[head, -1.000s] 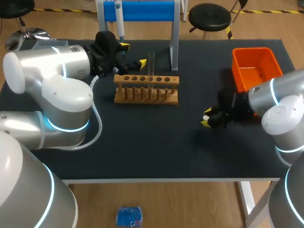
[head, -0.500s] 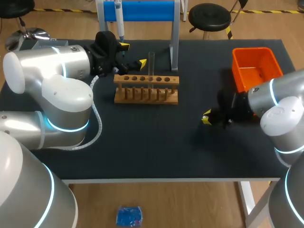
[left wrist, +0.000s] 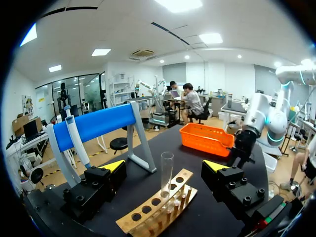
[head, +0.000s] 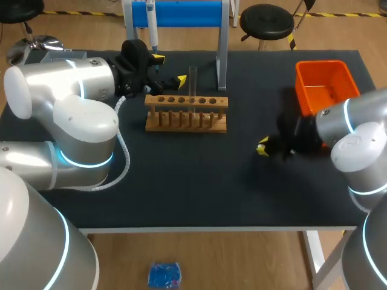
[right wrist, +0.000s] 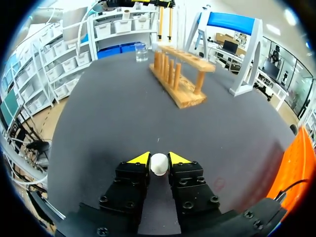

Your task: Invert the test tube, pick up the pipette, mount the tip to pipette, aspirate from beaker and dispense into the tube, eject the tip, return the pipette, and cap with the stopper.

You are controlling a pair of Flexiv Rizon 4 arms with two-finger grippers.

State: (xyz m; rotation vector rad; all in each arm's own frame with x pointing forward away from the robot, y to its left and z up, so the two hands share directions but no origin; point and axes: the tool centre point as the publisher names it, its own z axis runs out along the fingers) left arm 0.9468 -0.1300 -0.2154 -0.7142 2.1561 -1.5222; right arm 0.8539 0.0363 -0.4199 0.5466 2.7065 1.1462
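Right gripper point(right wrist: 159, 161): jaws narrow, the yellow tips pressing from both sides on the white stopper point(right wrist: 159, 164). The fingers slant downward, low over the table point(head: 199, 181), and point toward 9 o'clock in the head view. The right arm enters from the 3 o'clock edge, its black wrist just in front of the orange bin point(head: 323, 84). Whether the stopper touches the table cannot be told.

Left gripper point(head: 169, 69): jaws wide, holding nothing. The left arm enters from 9 o'clock, forearm level, fingers pointing toward 3 o'clock.

The tube point(left wrist: 167, 173) stands upright and uncapped in a hole of the wooden rack point(head: 186, 113). In the left wrist view it is ahead of the open fingers, on the line between them but clear of both.

Taking the rack as centre in the head view:
- The left gripper lies at 11 o'clock.
- The blue stand point(head: 181, 13) lies at 12 o'clock, with the pipette point(head: 152, 24) hanging at its 9 o'clock end, just behind the left gripper.
- The bin lies between 2 and 3 o'clock.
- The right gripper lies at 4 o'clock, well apart from the rack.

In the right wrist view the rack and the beaker point(right wrist: 141, 52) beyond it stand far ahead of the fingers, with bare table between.
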